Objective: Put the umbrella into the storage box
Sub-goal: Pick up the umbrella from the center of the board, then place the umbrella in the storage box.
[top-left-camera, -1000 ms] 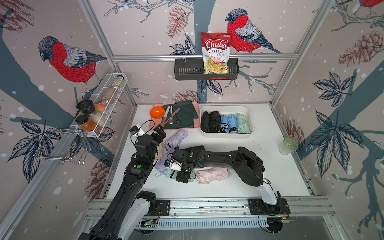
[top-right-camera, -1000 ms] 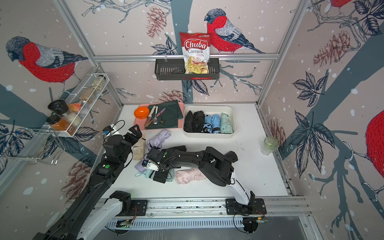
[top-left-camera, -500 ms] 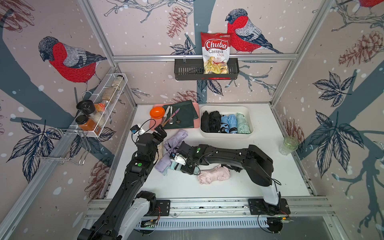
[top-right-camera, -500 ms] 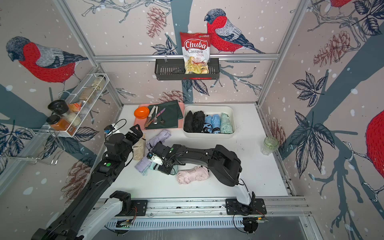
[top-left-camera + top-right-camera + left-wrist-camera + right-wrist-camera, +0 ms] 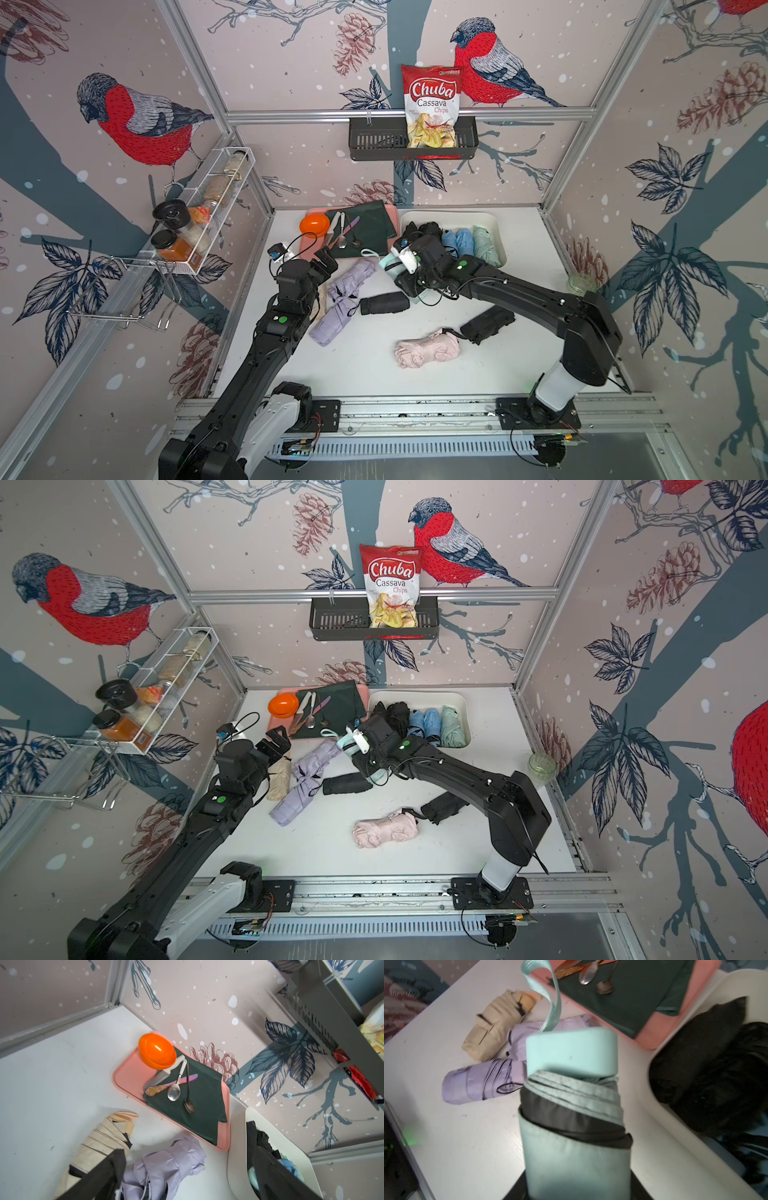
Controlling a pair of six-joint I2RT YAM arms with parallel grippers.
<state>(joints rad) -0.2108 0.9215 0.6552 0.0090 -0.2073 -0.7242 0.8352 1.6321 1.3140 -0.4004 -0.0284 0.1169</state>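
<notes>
Right gripper (image 5: 401, 266) was clamped around the folded mint-green fabric umbrella (image 5: 571, 1105), holding it off the white desk (image 5: 374, 374), just near and left of the cream-white plastic storage box (image 5: 453, 215). Its handle end pointed toward the flat pink tray (image 5: 307, 251). Left gripper (image 5: 324, 264) hung empty with jaws spread, close to the beige folded umbrella (image 5: 104, 1138) on the left.

Crowding looked the main risk. The box already held black, blue and pale green folded umbrellas (image 5: 457, 241) side by side, so a release on top might let this one roll back over the low wall. Its ribbed mint wrist strap (image 5: 552, 1001) hung loose and could catch on the tray's edge or the box rim. Dark lining bulged from the canopy, so the soft bundle might slip in the grip.
</notes>
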